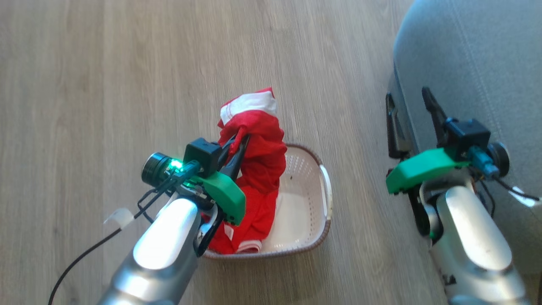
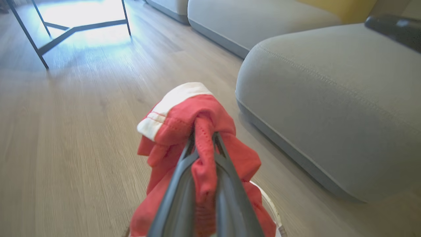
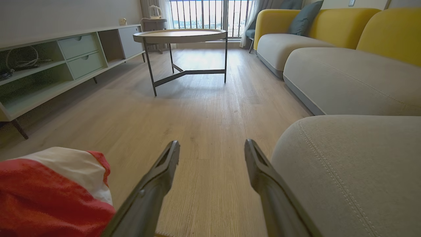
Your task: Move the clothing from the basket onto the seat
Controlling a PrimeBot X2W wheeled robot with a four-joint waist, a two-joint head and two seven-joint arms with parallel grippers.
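The left arm (image 1: 169, 250) reaches over the basket's left side, its jaws clenched on a bunched fold of the clothing (image 1: 258, 144). The cloth rises above the basket (image 1: 325, 186) as a long red hank with a white cuff on top, its tail trailing down inside. Right of the basket, the right arm (image 1: 470, 237) hangs with jaws spread wide and empty, hard by the seat (image 1: 465, 51). The seat lies well to the right of the basket, so I'd judge the carry must go rightward, lifting first so the tail clears the rim.
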